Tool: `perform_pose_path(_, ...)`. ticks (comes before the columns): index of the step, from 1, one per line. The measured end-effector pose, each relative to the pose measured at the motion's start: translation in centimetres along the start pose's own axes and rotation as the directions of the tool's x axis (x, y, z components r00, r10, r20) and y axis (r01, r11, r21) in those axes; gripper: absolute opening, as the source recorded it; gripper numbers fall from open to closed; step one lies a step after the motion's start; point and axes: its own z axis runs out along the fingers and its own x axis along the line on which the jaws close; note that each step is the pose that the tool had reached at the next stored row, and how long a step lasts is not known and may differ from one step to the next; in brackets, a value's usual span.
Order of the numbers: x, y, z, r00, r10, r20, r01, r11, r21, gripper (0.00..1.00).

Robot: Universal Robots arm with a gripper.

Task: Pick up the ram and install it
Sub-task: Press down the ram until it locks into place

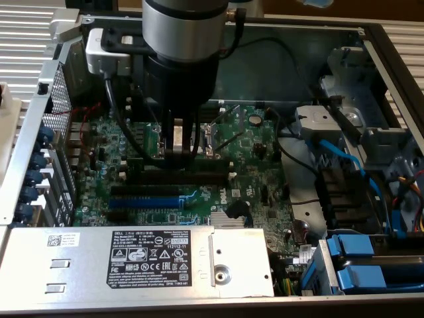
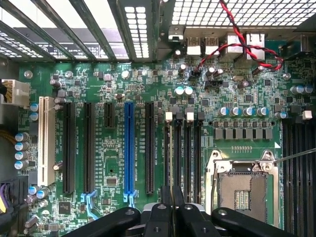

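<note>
The ram [image 2: 173,195] is standing edge-on between the nearly closed fingers of the gripper [image 2: 173,210], pinched just above the black memory slots [image 2: 182,148] on the motherboard [image 1: 199,159]. The case walls [image 1: 40,119] are ringing the board; the CPU socket [image 2: 244,185] is lying close beside.

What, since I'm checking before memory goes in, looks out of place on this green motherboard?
Nothing looks broken or spilled. One oddity: a twisted red-and-black wire loops loose over the green motherboard near the silver rear ports. The metal-framed processor socket also sits bare, with nothing mounted on it.
</note>
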Motion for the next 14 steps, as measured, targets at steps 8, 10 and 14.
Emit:
perform_pose_path(8, -0.01, 0.11, 0.06, 1.0000, 0.000, -0.0002, 0.000, 1.0000, 0.0023, 0.12)
perform_pose_path(10, -0.01, 0.11, 0.11, 1.0000, 0.000, -0.0001, 0.000, 1.0000, 0.0028, 0.12)
perform_pose_path(14, -0.04, 0.12, 0.17, 1.0000, 0.000, -0.0002, 0.000, 1.0000, 0.0039, 0.12)
